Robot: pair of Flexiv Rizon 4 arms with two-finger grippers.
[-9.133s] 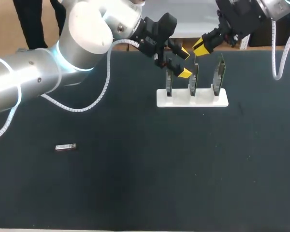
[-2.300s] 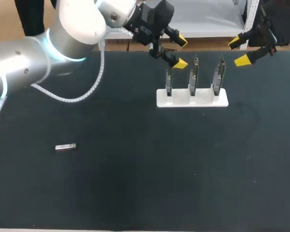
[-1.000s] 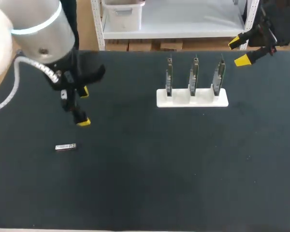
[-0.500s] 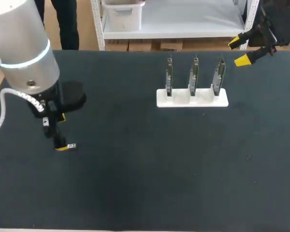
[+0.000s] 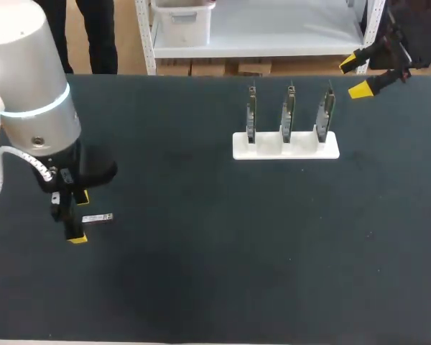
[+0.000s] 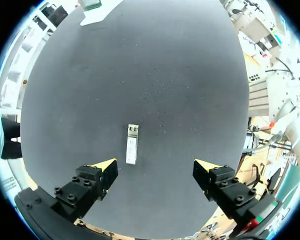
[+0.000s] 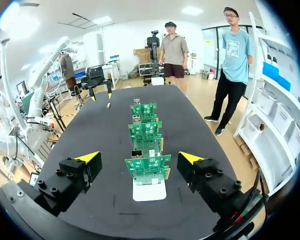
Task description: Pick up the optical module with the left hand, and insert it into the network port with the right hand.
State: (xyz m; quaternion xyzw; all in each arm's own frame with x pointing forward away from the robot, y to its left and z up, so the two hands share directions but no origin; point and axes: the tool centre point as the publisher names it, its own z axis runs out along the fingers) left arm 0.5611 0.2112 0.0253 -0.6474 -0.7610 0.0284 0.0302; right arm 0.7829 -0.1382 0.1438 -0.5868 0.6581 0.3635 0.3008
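The optical module [image 5: 98,218], a small silver bar, lies flat on the dark table at the left. In the left wrist view the optical module [image 6: 132,144] sits just ahead of my left gripper [image 6: 155,165], nearer one fingertip and touching neither. From above, my left gripper [image 5: 78,216] hangs open right beside the module's left end. Three green circuit boards with network ports [image 5: 288,112] stand upright in a white stand [image 5: 286,147] at the back. My right gripper [image 5: 355,76] hovers open and empty behind and right of the stand; its wrist view looks along the row of boards [image 7: 147,167].
The dark table mat [image 5: 223,244] spreads wide between the module and the white stand [image 7: 149,190]. The table's back edge runs just behind the boards.
My left arm has swung toward the front left and come down, its open gripper now beside the module. The right arm has moved to the right and its gripper has opened; the module has not moved.
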